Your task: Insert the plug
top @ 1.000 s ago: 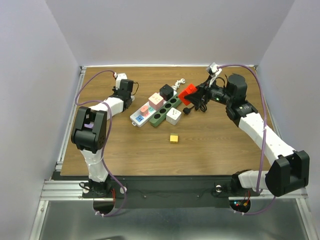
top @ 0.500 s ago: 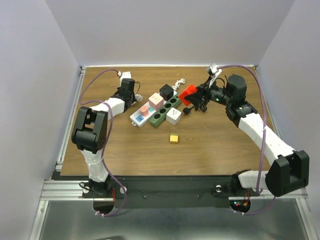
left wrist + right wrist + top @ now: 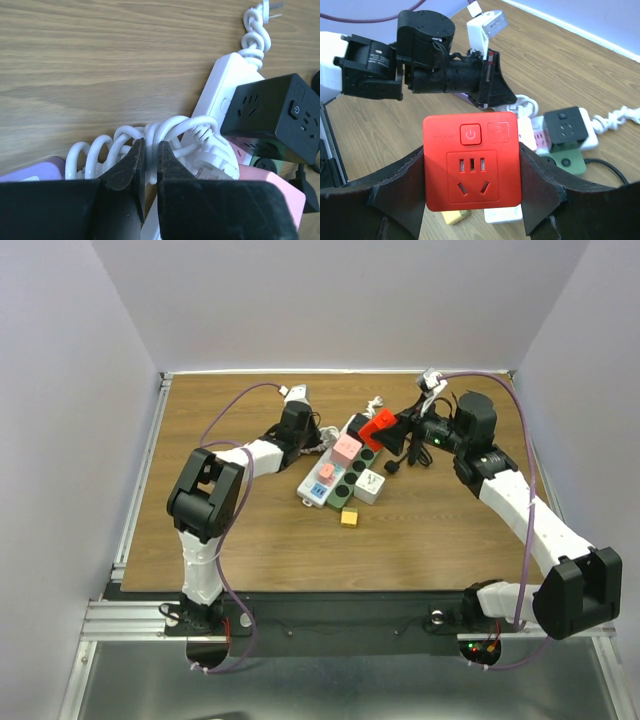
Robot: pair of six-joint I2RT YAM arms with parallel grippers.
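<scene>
A yellow block (image 3: 348, 517) is lying nearest, with the near end of the green strip right behind it. Past it, the coiled white cord (image 3: 175, 125) is being pinched by the left gripper (image 3: 151, 150). A red socket cube (image 3: 470, 150) is being squeezed by the right gripper (image 3: 472, 187); its holes are bare, so nothing is plugged in yet. The white plug (image 3: 267, 7) is lying farthest, near the table's back edge (image 3: 330, 373).

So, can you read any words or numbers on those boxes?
No readable words or numbers.
Power sign: button of the red square plastic socket cube.
Raised lettering beside that button: too faint to read.
Power sign: button of the black plastic socket cube.
Blue label on the white power strip: too small to read.
</scene>
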